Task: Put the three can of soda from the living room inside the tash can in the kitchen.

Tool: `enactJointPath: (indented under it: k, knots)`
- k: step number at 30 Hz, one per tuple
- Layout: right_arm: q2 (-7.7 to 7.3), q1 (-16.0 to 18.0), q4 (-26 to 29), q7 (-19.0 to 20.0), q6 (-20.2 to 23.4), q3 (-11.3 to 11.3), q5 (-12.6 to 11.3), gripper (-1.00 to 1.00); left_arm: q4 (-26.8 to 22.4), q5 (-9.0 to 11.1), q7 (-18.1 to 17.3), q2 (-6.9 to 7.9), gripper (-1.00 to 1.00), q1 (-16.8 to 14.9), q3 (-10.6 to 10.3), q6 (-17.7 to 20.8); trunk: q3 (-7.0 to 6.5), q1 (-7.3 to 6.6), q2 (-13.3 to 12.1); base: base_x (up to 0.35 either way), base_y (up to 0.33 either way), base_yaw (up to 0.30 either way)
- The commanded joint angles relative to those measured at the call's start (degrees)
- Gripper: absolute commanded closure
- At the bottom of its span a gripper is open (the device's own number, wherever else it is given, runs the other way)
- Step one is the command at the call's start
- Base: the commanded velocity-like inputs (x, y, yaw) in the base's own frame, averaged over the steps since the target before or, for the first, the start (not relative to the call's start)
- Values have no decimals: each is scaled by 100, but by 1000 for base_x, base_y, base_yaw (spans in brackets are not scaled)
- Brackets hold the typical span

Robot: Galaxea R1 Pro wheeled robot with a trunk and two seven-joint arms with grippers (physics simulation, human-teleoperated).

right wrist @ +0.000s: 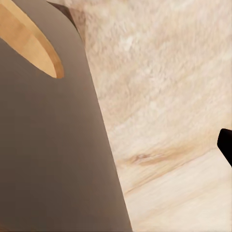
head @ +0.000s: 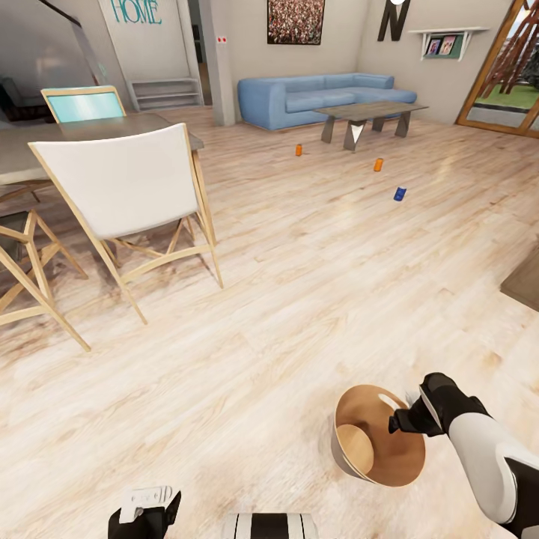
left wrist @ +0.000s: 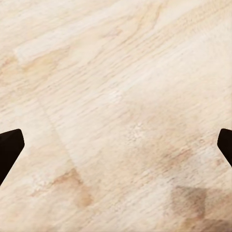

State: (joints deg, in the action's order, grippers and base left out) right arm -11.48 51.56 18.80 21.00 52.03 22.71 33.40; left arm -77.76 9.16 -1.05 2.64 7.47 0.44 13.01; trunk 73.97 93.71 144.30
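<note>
Wood-plank floor [head: 299, 299] throughout. Left gripper [head: 150, 503], at 7 o'clock: fingertips wide apart in its wrist view, nothing between them. White chair [head: 127, 187], at 10 o'clock, beside the grey surface [head: 22, 150]. Orange soda can [head: 299, 150], second orange soda can [head: 378, 165] and blue soda can [head: 400, 194], around 1 o'clock, on the floor near the low table [head: 370, 112] and blue sofa [head: 322, 93]. Trash can [head: 374, 442], tilted, at 5 o'clock. Right gripper [head: 397, 423] at the can's rim; whether it clamps the rim I cannot tell.
</note>
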Motion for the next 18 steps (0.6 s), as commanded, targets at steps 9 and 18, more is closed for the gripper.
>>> enactJointPath:
  k: [9,18]
  knots:
    - [-10,-50,12,1,0,0,0,-100,-2,1,0,0,-100,1,0,0,0,0,0,0,0,0]
    - [-11,-109,27,1,-3,-7,0,-100,-3,1,0,0,-100,3,0,0,0,0,0,0,0,0]
